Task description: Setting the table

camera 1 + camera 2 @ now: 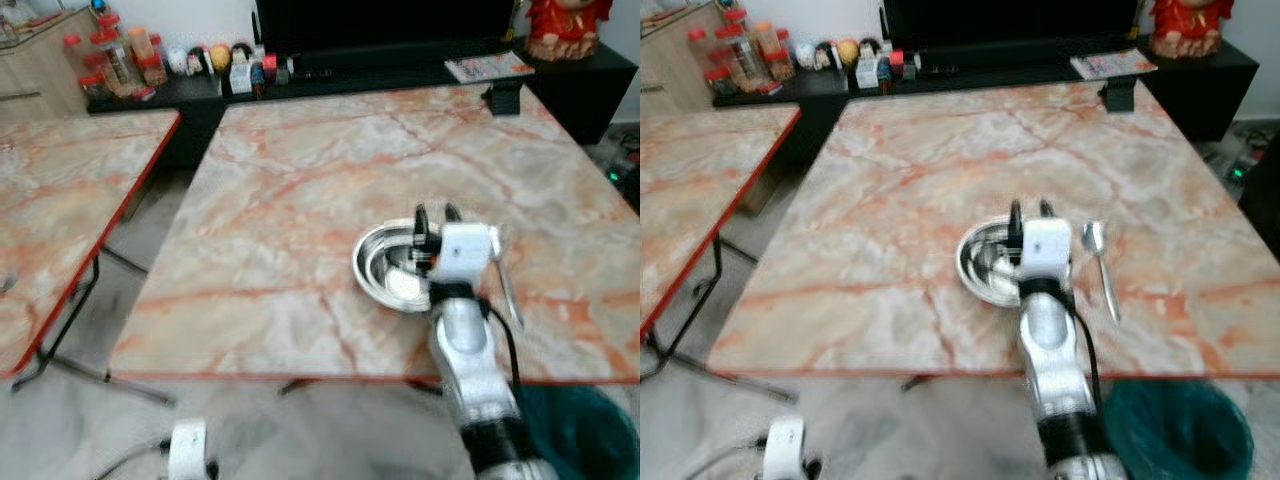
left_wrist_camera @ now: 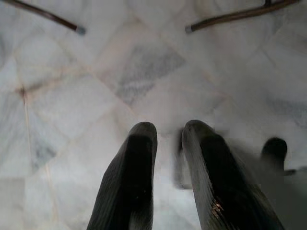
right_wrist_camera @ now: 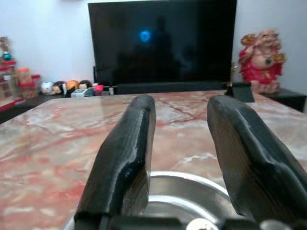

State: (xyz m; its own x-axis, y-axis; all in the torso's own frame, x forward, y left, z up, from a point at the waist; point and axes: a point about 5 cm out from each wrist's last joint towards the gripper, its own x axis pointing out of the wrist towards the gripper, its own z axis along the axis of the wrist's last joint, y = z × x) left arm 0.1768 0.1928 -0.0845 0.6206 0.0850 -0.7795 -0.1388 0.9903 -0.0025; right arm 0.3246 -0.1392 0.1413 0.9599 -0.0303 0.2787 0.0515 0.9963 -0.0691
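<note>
1. Marble-patterned table (image 1: 890, 200) with orange veining and a red edge stands on a pale tiled floor (image 1: 90, 440); a second table (image 1: 60, 190) of the same finish stands to its left, apart from it.
2. Beyond the far edge of the main table runs a low black cabinet (image 1: 400, 62) carrying a dark screen (image 3: 160, 40), small jars and bottles (image 1: 115, 55), and a red figurine (image 3: 261, 60) at its right end.
3. Steel bowl (image 1: 985, 262) rests upright on the main table, near the front edge and right of centre.
4. Spoon (image 1: 1100, 265) lies flat on the main table just right of the bowl, bowl end away from the robot; it appears not to touch the bowl, though blur limits certainty.
5. Right gripper (image 1: 1028, 212) is above the bowl, fingers (image 3: 122, 158) spread apart with nothing between them, pointing toward the screen.
6. Left gripper (image 2: 168, 143) hangs low over the floor, in front of the main table; its fingers are parted by a narrow gap and hold nothing.
</note>
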